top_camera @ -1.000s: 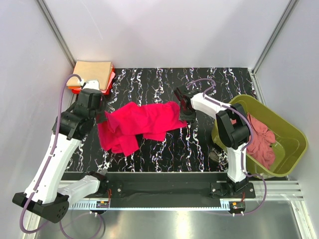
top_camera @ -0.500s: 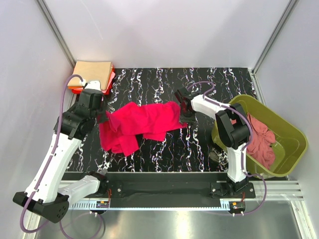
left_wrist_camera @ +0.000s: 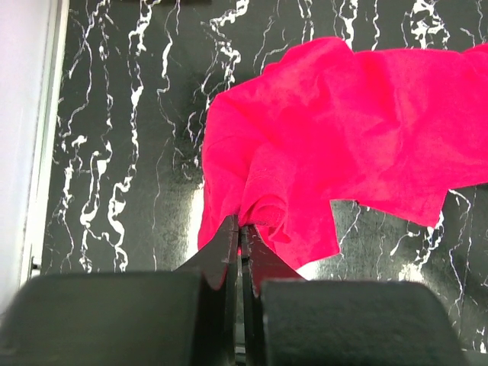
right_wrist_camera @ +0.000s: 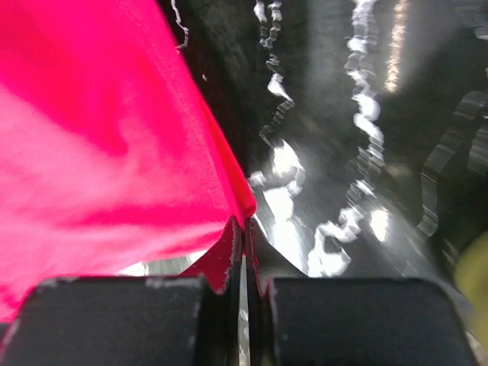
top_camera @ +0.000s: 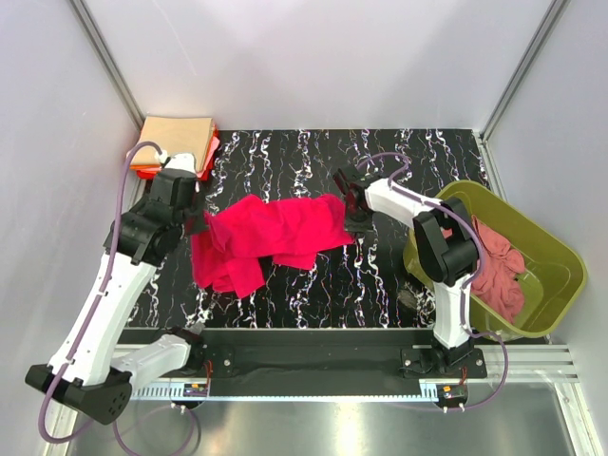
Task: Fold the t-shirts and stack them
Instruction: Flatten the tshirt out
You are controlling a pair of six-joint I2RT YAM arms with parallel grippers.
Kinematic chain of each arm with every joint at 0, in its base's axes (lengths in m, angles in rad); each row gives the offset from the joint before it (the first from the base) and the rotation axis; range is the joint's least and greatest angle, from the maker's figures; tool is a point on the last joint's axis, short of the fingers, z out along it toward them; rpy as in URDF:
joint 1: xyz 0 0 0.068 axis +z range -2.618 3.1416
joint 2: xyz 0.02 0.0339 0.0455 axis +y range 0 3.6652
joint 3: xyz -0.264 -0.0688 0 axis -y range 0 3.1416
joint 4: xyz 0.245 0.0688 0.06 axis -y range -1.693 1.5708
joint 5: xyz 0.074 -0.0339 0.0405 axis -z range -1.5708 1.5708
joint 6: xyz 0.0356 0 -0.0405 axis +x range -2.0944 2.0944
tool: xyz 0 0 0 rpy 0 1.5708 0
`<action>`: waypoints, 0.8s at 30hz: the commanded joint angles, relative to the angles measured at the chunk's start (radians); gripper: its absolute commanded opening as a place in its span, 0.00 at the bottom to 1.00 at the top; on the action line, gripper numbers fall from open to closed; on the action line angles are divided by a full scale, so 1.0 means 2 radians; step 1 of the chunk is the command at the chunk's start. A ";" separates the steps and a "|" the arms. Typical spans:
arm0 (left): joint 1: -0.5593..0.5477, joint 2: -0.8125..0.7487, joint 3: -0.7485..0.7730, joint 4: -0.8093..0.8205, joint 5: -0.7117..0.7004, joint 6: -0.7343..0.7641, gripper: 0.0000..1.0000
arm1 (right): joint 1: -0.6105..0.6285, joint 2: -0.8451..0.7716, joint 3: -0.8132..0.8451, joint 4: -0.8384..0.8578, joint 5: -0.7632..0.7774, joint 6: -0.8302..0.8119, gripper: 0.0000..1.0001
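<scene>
– Black, white-veined surface (top_camera: 399, 161) under everything, and both arms have a hold on cloth. How do the hands stand?

– The left hand (left_wrist_camera: 240, 229) has its fingers pressed together on a bunched fold of the crimson-pink t-shirt (left_wrist_camera: 343, 130). The right hand (right_wrist_camera: 242, 225) is pinched tight on a thin corner of the same shirt at its other end. From above, the shirt lies crumpled across the middle of the frame, strung between the two hands.

– What could go wrong from there?

– The right hand's bite looks slight, with only the hem edge between its fingers. If the arms pull apart or lift, that corner could slip out and the shirt would sag to one side. The left hand seems to hold several layers at once, so a spread might come out twisted rather than flat.

– Anything near enough to catch?

– The folded stack (top_camera: 178, 141) sits at the upper left of the frame, just behind the left arm (top_camera: 104, 294); a wide sweep might nudge it. The olive-green tub (top_camera: 560, 256) at the right of the frame holds a dusty rose t-shirt (top_camera: 499, 271) and lies close beside the right arm (top_camera: 446, 256).

– And the room?

– Plain pale walls (top_camera: 304, 57) on three sides, metal corner posts (top_camera: 104, 57), and a dark rail (top_camera: 313, 361) along the near edge.
</scene>
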 commanded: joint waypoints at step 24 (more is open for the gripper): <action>0.002 -0.101 0.236 0.043 0.101 -0.007 0.00 | -0.015 -0.423 0.224 -0.172 0.015 0.021 0.00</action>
